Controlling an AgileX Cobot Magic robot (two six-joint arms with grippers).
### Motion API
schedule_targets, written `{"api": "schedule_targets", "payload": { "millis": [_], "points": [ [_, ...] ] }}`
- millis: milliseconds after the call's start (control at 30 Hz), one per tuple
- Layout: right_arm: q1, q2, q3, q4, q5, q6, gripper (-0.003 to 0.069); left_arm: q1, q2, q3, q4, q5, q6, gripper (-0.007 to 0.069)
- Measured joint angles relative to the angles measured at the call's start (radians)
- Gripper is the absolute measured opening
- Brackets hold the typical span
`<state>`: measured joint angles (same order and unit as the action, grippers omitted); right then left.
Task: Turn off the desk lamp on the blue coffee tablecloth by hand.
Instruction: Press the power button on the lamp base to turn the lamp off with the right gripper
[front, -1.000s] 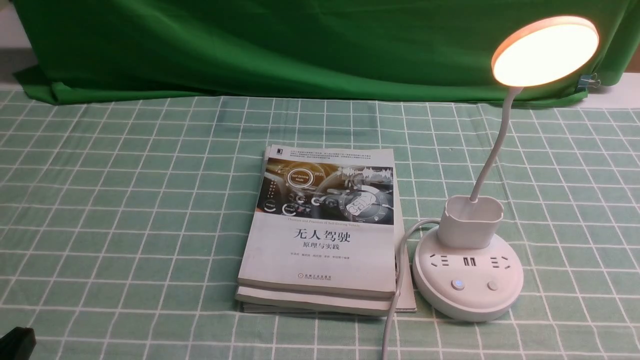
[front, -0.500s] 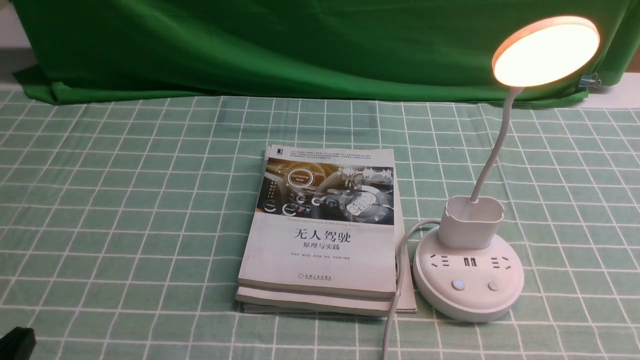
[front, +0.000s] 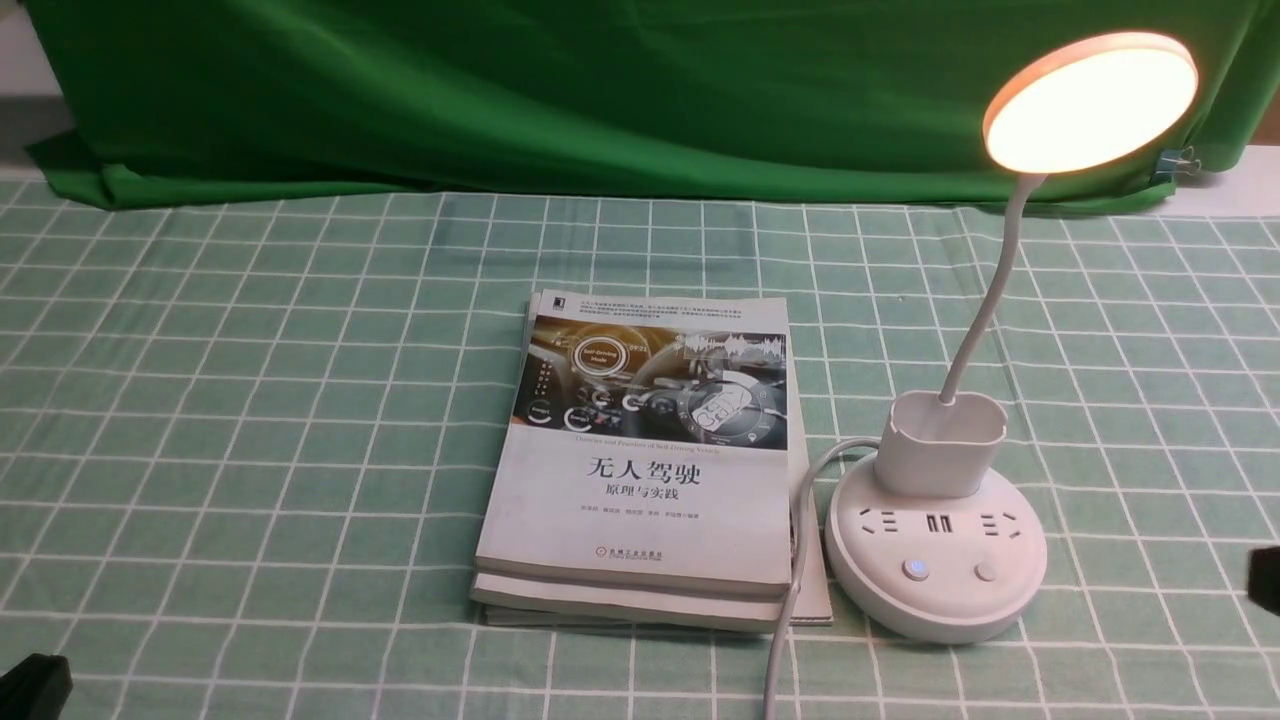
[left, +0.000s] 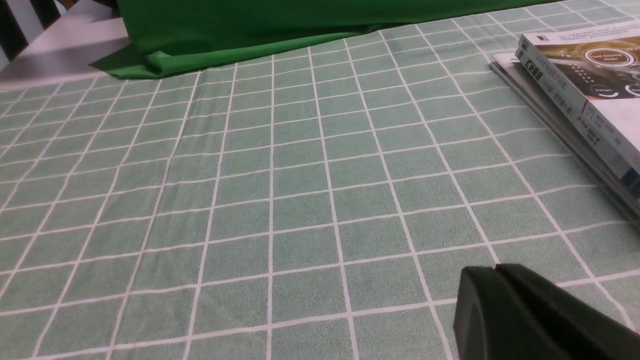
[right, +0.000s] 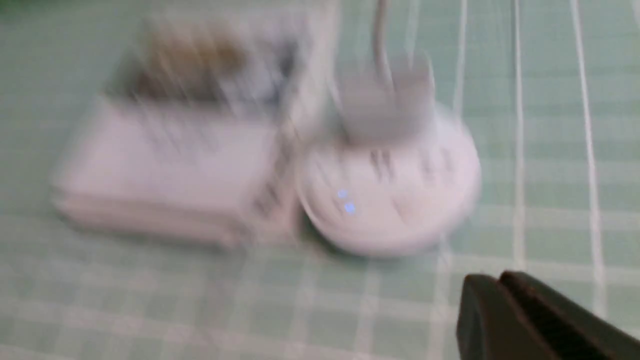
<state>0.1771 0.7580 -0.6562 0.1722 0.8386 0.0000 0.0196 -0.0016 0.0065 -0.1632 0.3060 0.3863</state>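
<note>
The desk lamp (front: 940, 445) is seen standing upright on the blue coffee tablecloth (front: 250, 400), toward the right of the front view. Its round base is set just beside the right edge of a stack of books (front: 650, 470). The disc head (front: 1090, 100) is lit with a warm glow (so the lamp is plainly on) and is carried high on the thin neck that rises from the cup-shaped holder. Two buttons are shown on the near side of the base: the left button (front: 914, 569) is lit pale blue, while no light is shown by the right button (front: 986, 571). A white cord (front: 790, 610) is led from the base's left side, past the books, to the near edge of the view. The tablecloth is spread over the counter (front: 1225, 190), and a plain dark green cloth (front: 600, 90) is draped behind it.

The left gripper (left: 495, 270) is held low over bare tablecloth, left of the books and well apart from the lamp, with its jaws pressed together on nothing. The right gripper (right: 497, 277) is likewise clenched and empty, and is placed to the right of the base without touching it. The right wrist view is blurred, so finer detail there cannot be told.
</note>
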Motion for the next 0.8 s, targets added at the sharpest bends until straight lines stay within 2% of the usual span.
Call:
{"api": "schedule_targets", "payload": {
  "millis": [133, 367, 800],
  "points": [
    [0.014, 0.226, -0.104, -0.028, 0.043, -0.051, 0.004, 0.0, 0.0, 0.0, 0.0, 0.0, 0.0, 0.0],
    [0.125, 0.547, -0.211, -0.034, 0.025, -0.079, 0.004, 0.0, 0.0, 0.0, 0.0, 0.0, 0.0, 0.0],
    [0.135, 0.792, -0.237, -0.037, -0.112, -0.083, 0.004, 0.0, 0.0, 0.0, 0.0, 0.0, 0.0, 0.0]
  ]
}}
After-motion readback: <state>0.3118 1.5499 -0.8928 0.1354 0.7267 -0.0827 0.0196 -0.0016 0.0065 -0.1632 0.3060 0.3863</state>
